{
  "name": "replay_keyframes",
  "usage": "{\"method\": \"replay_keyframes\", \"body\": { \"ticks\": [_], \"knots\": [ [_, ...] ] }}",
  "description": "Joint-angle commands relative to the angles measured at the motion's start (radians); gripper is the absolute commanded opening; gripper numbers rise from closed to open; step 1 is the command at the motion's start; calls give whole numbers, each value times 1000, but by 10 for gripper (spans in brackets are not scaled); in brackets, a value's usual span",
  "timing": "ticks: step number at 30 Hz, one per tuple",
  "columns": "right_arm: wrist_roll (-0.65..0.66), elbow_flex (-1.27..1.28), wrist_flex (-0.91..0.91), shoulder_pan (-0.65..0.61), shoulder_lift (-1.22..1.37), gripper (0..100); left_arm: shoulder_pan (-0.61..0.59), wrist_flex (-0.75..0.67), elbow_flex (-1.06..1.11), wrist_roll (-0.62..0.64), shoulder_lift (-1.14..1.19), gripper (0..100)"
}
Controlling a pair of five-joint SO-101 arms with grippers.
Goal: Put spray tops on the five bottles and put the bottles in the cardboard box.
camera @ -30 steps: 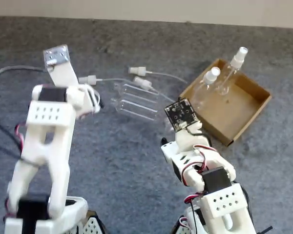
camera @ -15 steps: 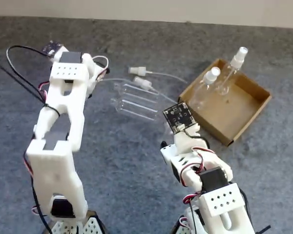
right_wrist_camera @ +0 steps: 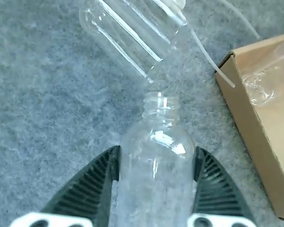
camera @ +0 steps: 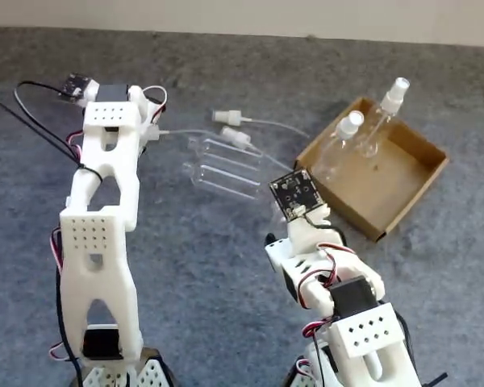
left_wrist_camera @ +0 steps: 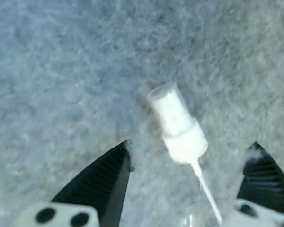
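Carpet (left_wrist_camera: 61, 71) — outstretched left claw (left_wrist_camera: 190, 145) wide over spray top (left_wrist_camera: 177, 125), right claw (right_wrist_camera: 156, 151) around bottle (right_wrist_camera: 154, 187)

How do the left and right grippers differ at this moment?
The left gripper is open; the right gripper is shut. The left one straddles a loose spray top lying on the carpet, without touching it; the right one grips a topless clear bottle by its body. Both have black jaws and point down at the carpet.
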Motion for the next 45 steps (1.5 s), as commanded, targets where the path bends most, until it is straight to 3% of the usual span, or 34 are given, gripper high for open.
{"method": "replay_keyframes", "body": {
  "ticks": [1,5,10,22,29,33,45],
  "knots": [
    [-6,-7,-21,16,-18,132,-25,-3,-156,11,68,322],
    [-6,-7,-21,16,-18,132,-41,2,-229,11,147,277],
    [-6,-7,-21,16,-18,132,-41,55,-315,11,193,88],
    [-8,-7,-21,16,-18,132,-36,89,-441,-6,211,36],
    [-8,-7,-27,15,-18,135,-33,92,-673,-173,216,5],
    [-8,-7,-28,13,-18,135,-31,170,-843,-226,213,5],
    [-14,-8,-220,2,-18,135,47,391,-842,-465,-108,6]
  ]
}}
